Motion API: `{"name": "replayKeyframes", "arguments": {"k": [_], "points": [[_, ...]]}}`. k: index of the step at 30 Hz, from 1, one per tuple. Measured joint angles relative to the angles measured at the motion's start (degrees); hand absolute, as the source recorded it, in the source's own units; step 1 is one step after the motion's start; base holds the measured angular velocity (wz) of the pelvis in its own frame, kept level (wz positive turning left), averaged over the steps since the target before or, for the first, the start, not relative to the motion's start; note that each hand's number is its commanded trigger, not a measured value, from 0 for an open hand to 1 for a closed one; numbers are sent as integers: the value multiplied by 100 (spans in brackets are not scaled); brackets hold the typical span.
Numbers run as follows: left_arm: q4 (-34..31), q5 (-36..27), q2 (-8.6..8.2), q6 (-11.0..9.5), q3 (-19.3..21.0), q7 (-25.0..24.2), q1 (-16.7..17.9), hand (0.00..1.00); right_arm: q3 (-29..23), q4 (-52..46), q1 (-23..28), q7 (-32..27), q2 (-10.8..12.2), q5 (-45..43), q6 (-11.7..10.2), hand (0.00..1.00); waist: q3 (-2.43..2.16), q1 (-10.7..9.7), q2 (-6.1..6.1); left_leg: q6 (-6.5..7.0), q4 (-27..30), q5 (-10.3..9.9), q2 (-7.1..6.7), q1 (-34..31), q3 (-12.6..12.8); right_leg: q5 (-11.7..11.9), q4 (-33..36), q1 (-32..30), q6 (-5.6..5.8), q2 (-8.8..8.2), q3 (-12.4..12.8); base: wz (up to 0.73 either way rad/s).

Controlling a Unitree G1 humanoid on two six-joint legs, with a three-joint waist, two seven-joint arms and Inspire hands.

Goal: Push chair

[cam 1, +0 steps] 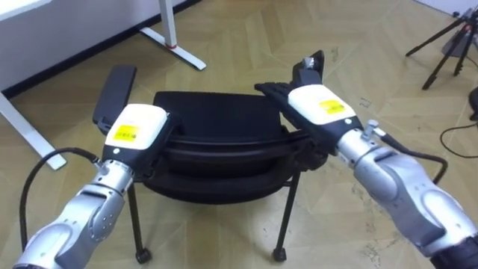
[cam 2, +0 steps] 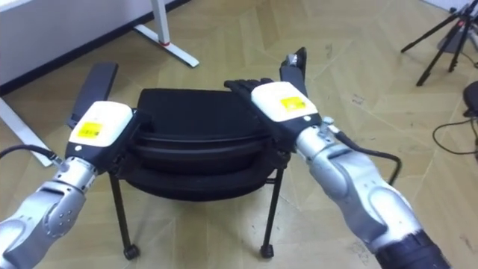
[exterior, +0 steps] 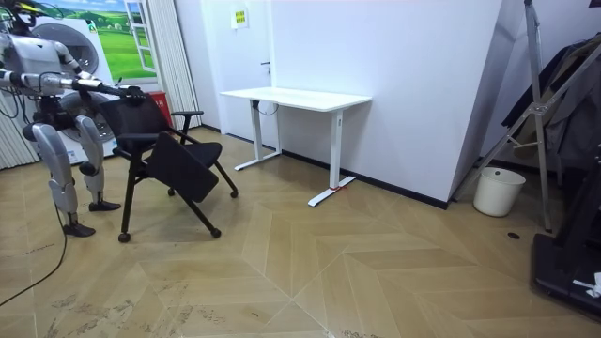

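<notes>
Ahead, chair (cam 1: 216, 112), open floor (cam 1: 246, 37) beyond.

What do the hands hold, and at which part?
The chair, at its backrest top: right hand is open at its right end, not holding yet, left hand at its left end, grip hidden.

- White shells with yellow stickers cap the left hand (cam 1: 134, 128) and right hand (cam 1: 320, 103).
- Silver-grey metal forearms, dark wrist joints.
- Black cable loops beside the left forearm.

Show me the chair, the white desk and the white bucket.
chair (exterior: 136, 117): room view, on its black backrest.
white desk (exterior: 296, 97): room view, on its top.
white bucket (exterior: 498, 194): room view, on its side wall.
</notes>
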Motion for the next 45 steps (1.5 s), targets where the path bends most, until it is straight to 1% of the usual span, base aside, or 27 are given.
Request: {"name": "replayKeyframes", "arguments": {"k": [2,3,5,6,8,11,13,16,17,22,28,30,34,36,38,41,42,44,45], "points": [[20,40,-2,-2,-6,-2,-31,100,87,39,-89,0,102,-173,5,0,2,3,-61,0,11,0,-3,7,-23,0,0,24,0,-8,-16,5],[25,64,-7,-1,-9,-11,-40,100,112,46,-100,5,119,-183,13,0,-1,14,-67,0,14,0,-4,9,-28,0,0,29,0,-9,-17,0],[14,126,-53,27,-7,-64,-93,100,134,46,-128,91,245,-176,83,0,-3,57,-88,0,44,0,-4,-33,-36,0,2,2,0,-15,-22,0],[13,145,-64,36,-7,-70,-115,100,147,46,-167,134,266,-176,101,0,-3,67,-88,0,60,0,-6,-64,-38,0,6,-25,0,-19,-23,0],[-4,166,-114,82,-6,-85,-153,100,155,47,-262,342,335,-171,206,0,-2,114,-83,1,83,1,-4,-128,-40,0,15,-87,-2,-20,-22,0],[-33,228,-196,135,-7,-86,-154,100,156,46,-294,511,414,-169,309,0,-3,139,-80,1,90,1,-7,-148,-52,-1,14,-92,-3,-22,-32,0],[-41,288,-222,141,-7,-86,-154,100,158,46,-322,628,490,-170,366,0,-3,154,-80,1,88,1,-7,-149,-55,-1,14,-91,-3,-24,-42,0],[-37,335,-306,167,-7,-83,-165,100,158,54,-326,749,577,-183,450,0,9,185,-62,1,89,1,-9,-154,-87,-1,13,-86,-3,-28,-69,4],[-34,334,-324,167,-16,-81,-168,100,158,73,-326,780,603,-201,444,0,16,171,-51,2,90,1,-10,-155,-130,-1,12,-70,-3,-38,-128,12],[-27,328,-392,168,-105,-82,-209,100,160,371,-398,833,630,-202,437,0,20,162,-29,6,103,5,-14,-156,-235,-2,7,-32,-4,-65,-298,12],[-28,314,-464,170,-109,-147,-209,100,165,1028,-396,795,629,-72,434,0,24,150,-16,6,102,5,-21,-153,-296,-5,-42,59,0,-73,-353,6],[-69,314,-454,162,-110,-170,-212,100,165,1229,-392,684,629,-76,428,0,29,127,2,6,103,5,-31,-179,-317,-5,-99,69,1,-78,-368,6],[-53,307,-489,159,-131,-214,-210,100,159,1426,-370,213,600,-93,286,0,40,90,107,6,145,5,-30,-190,-346,-5,-102,103,1,-81,-417,6],[-28,301,-505,169,-167,-228,-208,100,156,1467,-296,25,586,-98,229,0,31,47,152,6,153,5,-31,-160,-381,-5,-122,151,1,-83,-452,11],[6,302,-572,163,-175,-243,-172,100,139,1527,-186,-230,584,-144,178,0,9,27,204,6,151,5,-42,-143,-411,-5,-189,236,1,-84,-466,8],[72,302,-651,164,-174,-244,-170,100,137,1675,-147,-465,584,-149,123,0,-17,-1,238,5,155,5,-41,-135,-430,-6,-194,248,3,-83,-476,2],[83,302,-666,163,-175,-244,-169,100,127,1714,-126,-549,585,-148,108,0,-17,-9,244,5,158,5,-41,-124,-434,-6,-198,261,2,-84,-487,6],[111,308,-736,163,-183,-261,-147,100,98,1874,-30,-887,591,-153,13,0,-18,-14,253,5,159,5,-40,-59,-460,-6,-211,355,3,-88,-525,7],[106,311,-745,162,-184,-265,-131,100,86,1899,-6,-953,591,-167,-5,0,-35,-22,252,5,159,5,-40,-60,-461,-6,-218,358,3,-88,-527,4]]}}
